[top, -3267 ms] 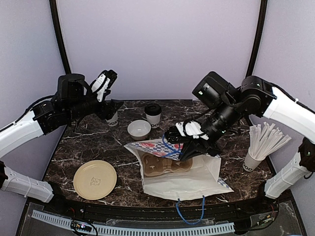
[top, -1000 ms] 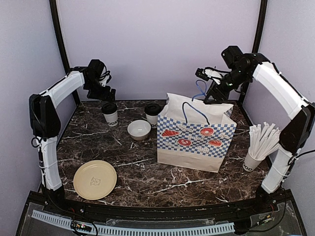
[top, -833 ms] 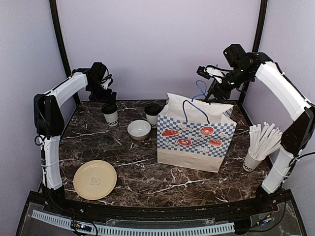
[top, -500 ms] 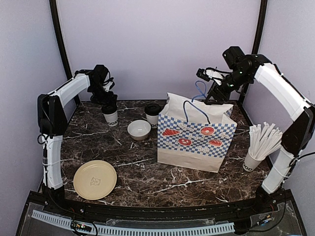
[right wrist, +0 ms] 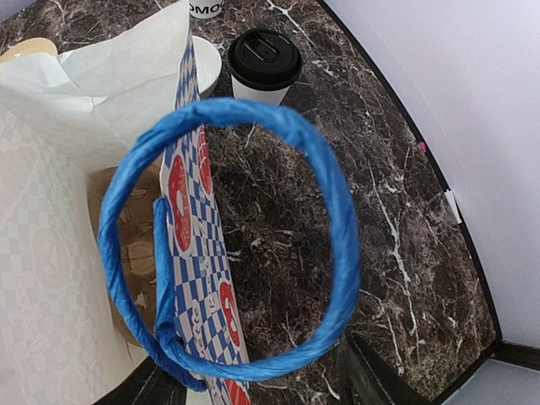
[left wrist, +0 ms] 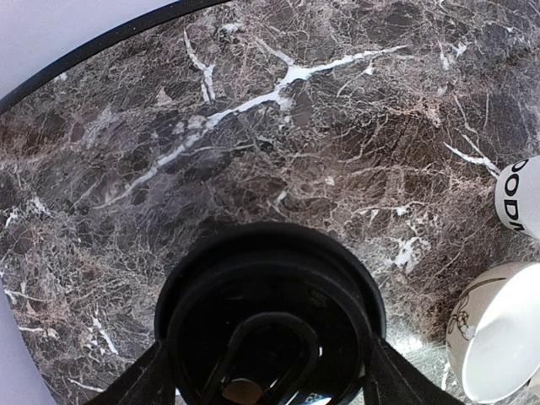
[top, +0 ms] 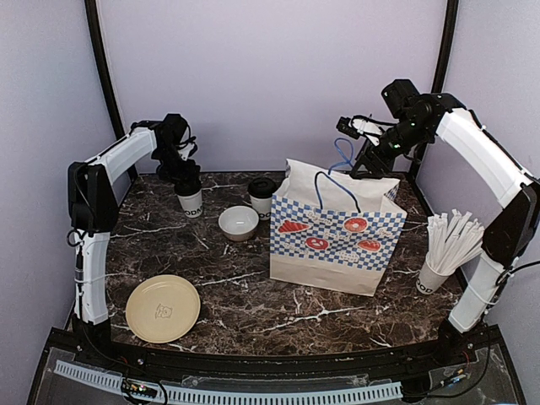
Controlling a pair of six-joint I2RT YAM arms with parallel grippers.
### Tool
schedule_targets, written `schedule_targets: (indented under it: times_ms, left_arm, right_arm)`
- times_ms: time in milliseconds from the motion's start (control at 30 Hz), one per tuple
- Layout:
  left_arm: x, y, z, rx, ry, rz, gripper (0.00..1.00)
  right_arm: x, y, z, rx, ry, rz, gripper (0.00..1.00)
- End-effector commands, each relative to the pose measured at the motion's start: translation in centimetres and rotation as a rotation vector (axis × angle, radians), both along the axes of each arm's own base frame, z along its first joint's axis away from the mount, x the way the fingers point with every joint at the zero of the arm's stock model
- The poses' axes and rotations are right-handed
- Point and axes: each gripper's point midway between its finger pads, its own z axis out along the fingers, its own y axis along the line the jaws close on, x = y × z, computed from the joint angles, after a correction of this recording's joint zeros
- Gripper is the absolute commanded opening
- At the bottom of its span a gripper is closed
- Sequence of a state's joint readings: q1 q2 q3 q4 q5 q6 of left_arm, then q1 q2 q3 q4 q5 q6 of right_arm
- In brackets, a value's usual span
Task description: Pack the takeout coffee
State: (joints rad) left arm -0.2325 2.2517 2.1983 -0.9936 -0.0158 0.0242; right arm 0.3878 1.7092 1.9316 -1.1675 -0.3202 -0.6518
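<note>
Reaching down over the small white paper cup with the black plastic lid (left wrist: 270, 312), the one well to the left of the checked blue-and-white paper bag (top: 337, 240), I have my left fingers (left wrist: 139, 388) set one on each side of the lid's rim. Whether they press it yet I cannot tell. My right fingers (right wrist: 373, 378) stand parted above the bag's far edge, with the blue rope handle (right wrist: 344, 245) looped across them and lifted. It looks hooked rather than pinched. The bag stands upright on the dark marble surface (top: 253, 287) with its mouth open, and down inside it I can see a brown cardboard carrier (right wrist: 126, 245) whose visible holes are empty. The second lidded white cup (top: 262, 198) waits just left of the bag, with a low white bowl (top: 239, 222) beside it. As I judge it, the preparation is done, since the bag is up and held open, but the packing itself has not begun and neither coffee has left the surface. What remains is to grip this cup, carry it right to the bag, lower it into the carrier, and then do the same with the other.
</note>
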Motion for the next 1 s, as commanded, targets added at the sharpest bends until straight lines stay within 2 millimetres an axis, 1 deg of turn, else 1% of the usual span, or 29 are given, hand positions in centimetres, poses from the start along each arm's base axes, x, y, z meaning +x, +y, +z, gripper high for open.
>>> schedule_targets:
  times_ms: [0,100,133,167,200,233,267,300,333,367,400,433,467,500,533,567,600,633,667,700,733,767,800,833,867,900,933,967]
  left_arm:
    - [-0.4,0.3,2.1,-0.011,-0.006,-0.003,0.66]
    - [-1.3,-0.6,4.3,-0.063,-0.02,-0.018,0.64]
    - [-1.7,-0.8,5.8,-0.079,-0.046,-0.025,0.64]
    - [-2.1,-1.1,6.2,-0.084,-0.05,-0.034,0.64]
    - [-2.7,-1.3,8.1,-0.103,-0.085,-0.045,0.64]
    - [-3.3,-1.8,8.4,-0.109,-0.085,-0.059,0.64]
    - [-4.1,-2.3,10.5,-0.135,-0.128,-0.075,0.64]
    - [-5.0,-2.8,10.5,-0.143,-0.12,-0.093,0.64]
    - [-6.0,-3.3,12.8,-0.171,-0.168,-0.113,0.64]
    - [-7.1,-4.0,12.5,-0.173,-0.156,-0.136,0.64]
    - [-8.4,-4.3,14.8,-0.195,-0.209,-0.159,0.64]
    - [-10.4,-5.1,15.7,-0.202,-0.224,-0.204,0.64]
    - [-11.4,-5.8,16.2,-0.218,-0.238,-0.235,0.65]
    - [-13.6,-6.7,16.5,-0.222,-0.239,-0.279,0.65]
    - [-14.7,-6.9,16.4,-0.222,-0.224,-0.296,0.65]
    - [-16.4,-7.5,16.3,-0.222,-0.212,-0.325,0.65]
    - [-17.4,-7.7,16.0,-0.213,-0.197,-0.335,0.65]
    - [-19.1,-8.2,15.6,-0.212,-0.184,-0.364,0.64]
    - [-20.2,-8.8,14.2,-0.212,-0.152,-0.392,0.64]
    - [-21.9,-9.8,14.7,-0.229,-0.164,-0.444,0.64]
    - [-23.0,-10.4,13.4,-0.231,-0.136,-0.479,0.64]
    - [-24.8,-11.6,13.8,-0.243,-0.146,-0.539,0.63]
    - [-26.6,-13.1,12.8,-0.245,-0.13,-0.606,0.63]
    - [-27.7,-13.5,13.0,-0.257,-0.141,-0.639,0.63]
    - [-29.3,-14.9,12.3,-0.266,-0.135,-0.699,0.63]
    - [-30.0,-15.8,12.9,-0.293,-0.169,-0.733,0.63]
    - [-31.6,-16.8,12.0,-0.297,-0.154,-0.782,0.63]
    - [-31.8,-17.5,12.6,-0.316,-0.193,-0.801,0.63]
  right_arm:
    - [0.6,0.5,0.2,0.018,-0.017,-0.004,0.6]
    - [0.7,0.4,0.2,0.016,-0.019,-0.007,0.6]
    - [0.7,0.4,0.2,0.016,-0.018,-0.009,0.6]
    - [0.7,0.4,0.2,0.016,-0.018,-0.01,0.61]
    - [0.8,0.4,0.2,0.017,-0.018,-0.011,0.6]
    - [0.8,0.5,0.3,0.02,-0.021,-0.011,0.6]
    - [0.8,0.5,0.4,0.022,-0.022,-0.012,0.6]
    - [0.8,0.5,0.4,0.025,-0.019,-0.013,0.6]
    - [0.7,0.6,0.5,0.029,-0.018,-0.012,0.6]
    - [0.7,0.6,0.5,0.031,-0.014,-0.012,0.6]
    - [0.6,0.6,0.5,0.033,-0.012,-0.01,0.6]
    - [0.6,0.6,0.5,0.033,-0.012,-0.01,0.6]
    - [0.5,0.6,0.4,0.033,-0.009,-0.01,0.6]
    - [0.5,0.6,0.4,0.034,-0.009,-0.01,0.6]
    - [0.6,0.6,0.3,0.031,-0.01,-0.012,0.6]
    - [0.6,0.6,0.3,0.028,-0.01,-0.014,0.6]
    - [0.7,0.5,0.3,0.025,-0.011,-0.017,0.6]
    - [0.8,0.5,0.2,0.022,-0.012,-0.019,0.6]
    - [0.9,0.4,0.1,0.019,-0.013,-0.023,0.6]
    - [1.0,0.4,0.0,0.018,-0.014,-0.027,0.6]
    - [1.0,0.4,-0.1,0.019,-0.009,-0.028,0.6]
    - [0.9,0.5,-0.2,0.021,-0.001,-0.028,0.6]
    - [1.0,0.5,-0.2,0.023,0.004,-0.031,0.6]
    - [1.0,0.6,-0.3,0.024,0.011,-0.032,0.6]
    - [0.9,0.6,-0.2,0.027,0.014,-0.032,0.6]
    - [0.9,0.6,-0.2,0.028,0.018,-0.034,0.6]
    - [1.0,0.7,-0.2,0.03,0.019,-0.035,0.6]
    - [0.9,0.7,-0.2,0.03,0.021,-0.034,0.6]
